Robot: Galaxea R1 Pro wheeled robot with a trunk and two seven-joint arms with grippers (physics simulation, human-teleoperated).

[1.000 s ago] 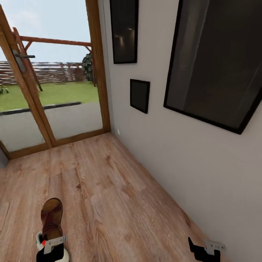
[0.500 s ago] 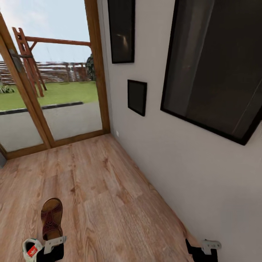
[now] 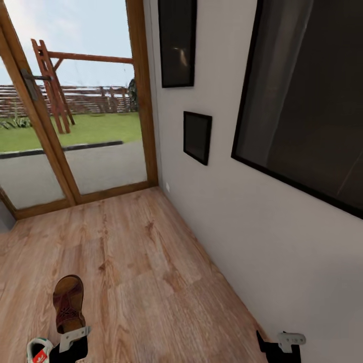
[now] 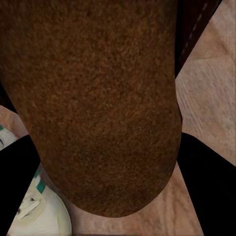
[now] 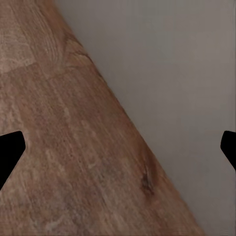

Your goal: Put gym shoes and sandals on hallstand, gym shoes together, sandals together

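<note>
At the head view's lower left, a white lace-up gym shoe with a red tongue label (image 3: 39, 351) lies on the light brown wood-grain plank floor (image 3: 146, 282), partly cut by the frame edge. Just beside it, the left pincer (image 3: 70, 339) is closed on the heel end of a small brown leather sandal with a wide strap (image 3: 67, 304), whose toe points away from the robot. In the left wrist view the sandal's brown surface (image 4: 98, 98) sits between the dark fingers (image 4: 201, 187), with the gym shoe (image 4: 37, 211) on the floor nearby. Wood-framed glass doors (image 3: 75, 116) stand ahead, an off-white wall with black-framed pictures (image 3: 197, 136) to the right. The right pincer (image 3: 280, 345) hangs near the wall, spread wide with nothing between its fingers.
</note>
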